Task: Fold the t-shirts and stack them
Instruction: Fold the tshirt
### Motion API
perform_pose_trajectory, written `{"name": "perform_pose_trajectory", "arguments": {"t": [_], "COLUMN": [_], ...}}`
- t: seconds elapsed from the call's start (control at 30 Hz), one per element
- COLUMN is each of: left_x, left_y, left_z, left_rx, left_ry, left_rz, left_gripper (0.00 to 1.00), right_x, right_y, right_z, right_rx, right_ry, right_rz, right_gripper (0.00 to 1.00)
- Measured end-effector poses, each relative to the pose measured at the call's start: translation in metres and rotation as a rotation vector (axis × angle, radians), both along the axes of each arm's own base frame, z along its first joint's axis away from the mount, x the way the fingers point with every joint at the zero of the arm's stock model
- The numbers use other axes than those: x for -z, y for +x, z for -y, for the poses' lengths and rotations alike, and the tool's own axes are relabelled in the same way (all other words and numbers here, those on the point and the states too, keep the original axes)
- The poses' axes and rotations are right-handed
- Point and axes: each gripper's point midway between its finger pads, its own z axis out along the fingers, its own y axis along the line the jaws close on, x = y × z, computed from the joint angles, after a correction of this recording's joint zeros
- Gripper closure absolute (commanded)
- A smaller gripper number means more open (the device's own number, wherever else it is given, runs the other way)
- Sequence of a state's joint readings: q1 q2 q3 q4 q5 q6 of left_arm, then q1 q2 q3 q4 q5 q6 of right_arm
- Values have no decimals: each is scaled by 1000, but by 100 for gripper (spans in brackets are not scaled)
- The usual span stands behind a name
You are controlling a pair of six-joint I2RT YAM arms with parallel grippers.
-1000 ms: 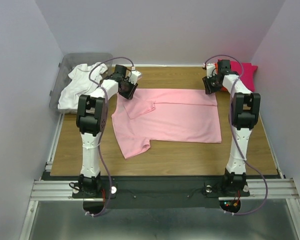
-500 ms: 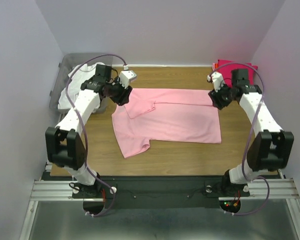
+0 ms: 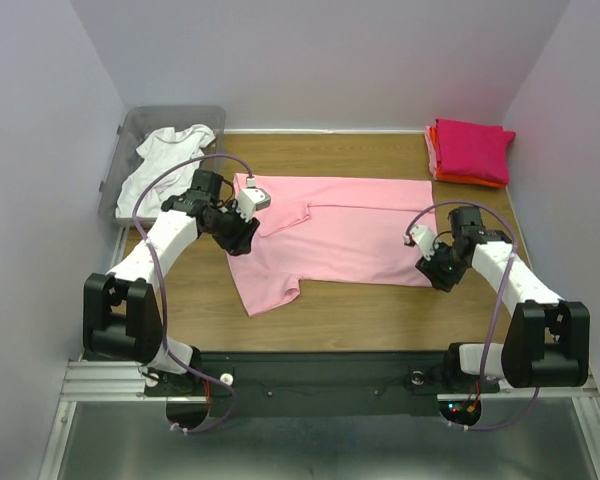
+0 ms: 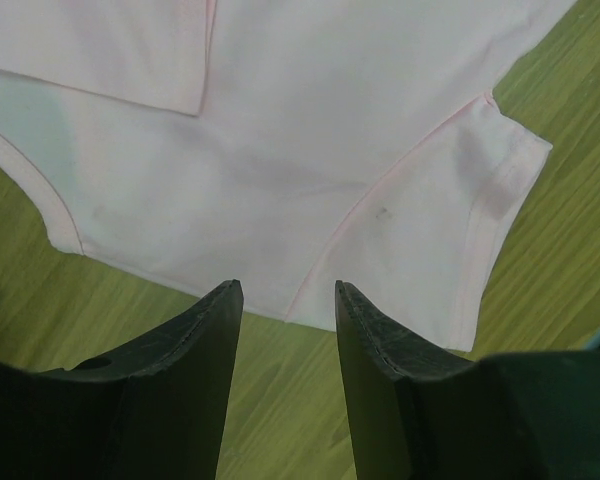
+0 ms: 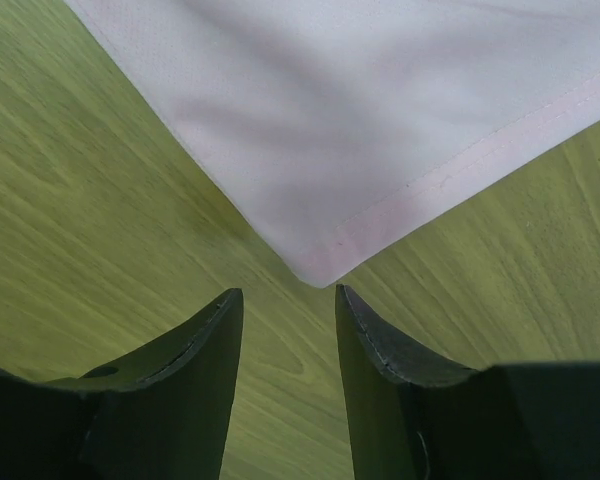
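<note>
A light pink t-shirt (image 3: 350,235) lies spread flat on the wooden table (image 3: 380,310), its far edge folded over. My left gripper (image 3: 243,236) (image 4: 288,300) hovers open at the shirt's left side, where a sleeve (image 4: 450,230) meets the body, with the shirt's edge showing between its fingers. My right gripper (image 3: 441,272) (image 5: 285,300) is open just short of the shirt's near right hem corner (image 5: 325,272), empty. A white t-shirt (image 3: 165,165) lies crumpled in the bin. Folded magenta (image 3: 472,147) and orange (image 3: 468,180) t-shirts are stacked at the back right.
The clear grey plastic bin (image 3: 120,150) sits at the back left corner of the table. Grey walls close in on three sides. Bare wood runs along the table's near edge in front of the pink shirt.
Both arms have swung back from the shirt's far corners toward me. The left now sits by the left sleeve, the right by the near right hem corner, both with jaws parted.
</note>
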State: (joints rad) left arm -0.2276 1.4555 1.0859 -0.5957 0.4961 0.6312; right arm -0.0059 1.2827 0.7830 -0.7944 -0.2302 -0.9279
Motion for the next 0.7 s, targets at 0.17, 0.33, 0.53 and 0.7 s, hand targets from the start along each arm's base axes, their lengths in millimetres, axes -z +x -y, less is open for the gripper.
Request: {"name": "perform_pose_trajectory", "arguments": {"t": [0.17, 0.33, 0.53, 0.7], "left_x": [3, 12, 15, 30], "left_y": [-7, -12, -12, -24], "left_z": [-2, -4, -5, -9], "left_rx": [1, 4, 13, 34], "left_ry": [1, 13, 19, 35], "left_rz": [-1, -18, -12, -37], "left_gripper": [47, 47, 47, 49], "right_x": [6, 11, 29, 34], "right_y": [3, 7, 2, 2], "right_z": [4, 4, 4, 4], "right_rx": [-13, -20, -50, -69], "right_ry": [-22, -26, -47, -58], "right_rz": [20, 31, 9, 21], "right_gripper": [53, 53, 56, 66]}}
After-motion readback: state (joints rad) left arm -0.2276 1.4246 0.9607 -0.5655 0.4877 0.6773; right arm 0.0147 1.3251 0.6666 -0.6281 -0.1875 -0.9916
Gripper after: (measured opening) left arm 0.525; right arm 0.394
